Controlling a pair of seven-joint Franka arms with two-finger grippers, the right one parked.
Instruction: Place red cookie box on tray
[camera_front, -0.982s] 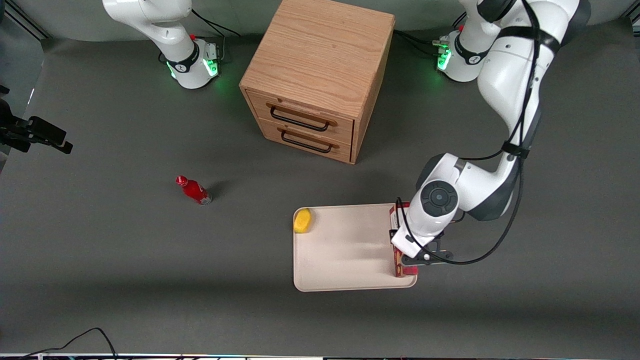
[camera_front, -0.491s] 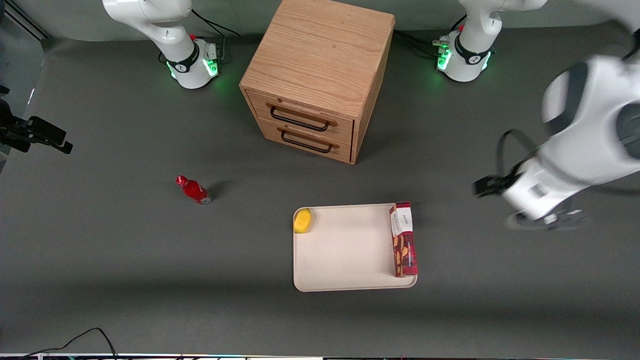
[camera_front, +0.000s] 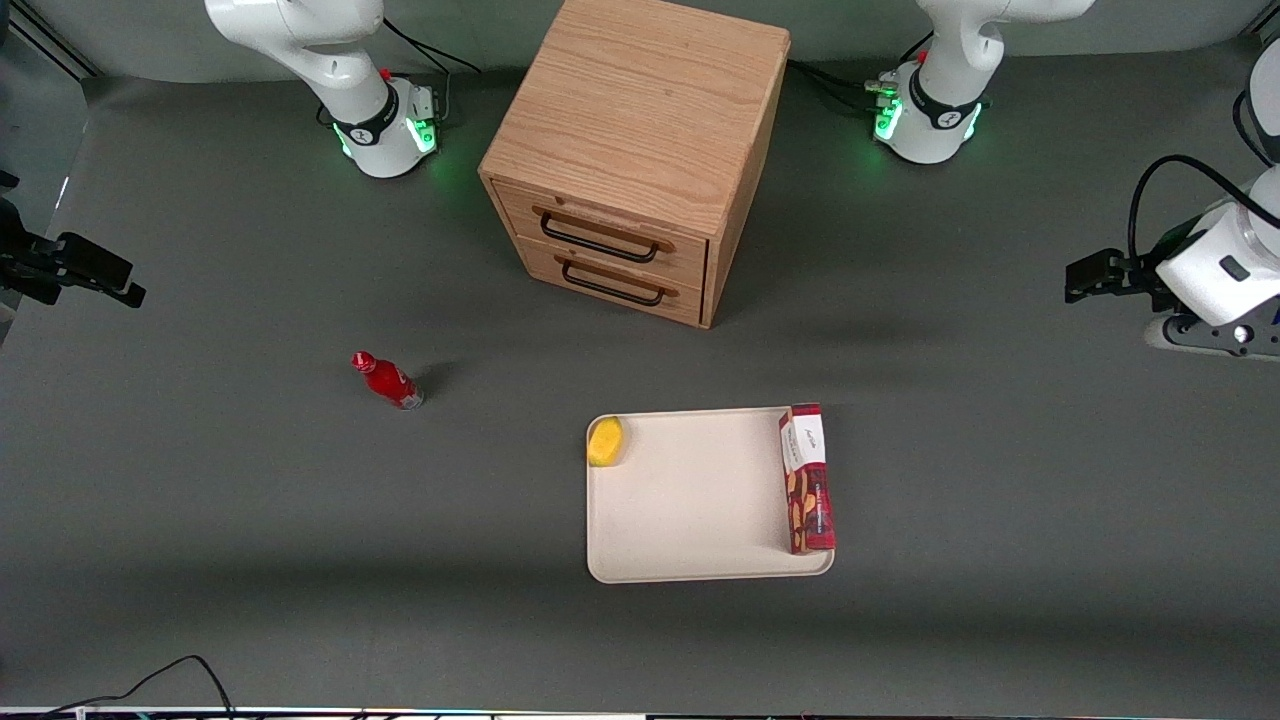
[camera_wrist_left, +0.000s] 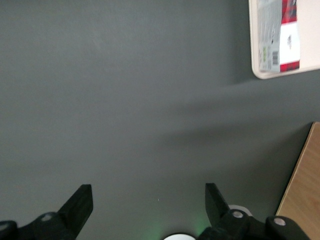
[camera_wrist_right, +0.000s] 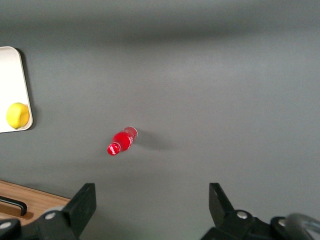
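The red cookie box (camera_front: 808, 480) lies flat on the cream tray (camera_front: 700, 510), along the tray's edge toward the working arm's end of the table, its white label end pointing at the cabinet. Nothing touches it. The left wrist view shows the box (camera_wrist_left: 281, 35) on a corner of the tray (camera_wrist_left: 259, 74). My left gripper (camera_front: 1213, 338) hangs over bare table well toward the working arm's end, far from the tray. In the left wrist view the gripper (camera_wrist_left: 147, 205) is open, with only grey table between its fingers.
A yellow lemon (camera_front: 605, 441) sits in the tray corner nearest the bottle. A small red bottle (camera_front: 388, 381) stands on the table toward the parked arm's end. A wooden two-drawer cabinet (camera_front: 640, 150) stands farther from the camera than the tray.
A few seconds ago the gripper was at the box on the tray. It has since let go and swung away toward the working arm's end, leaving the box lying on the tray.
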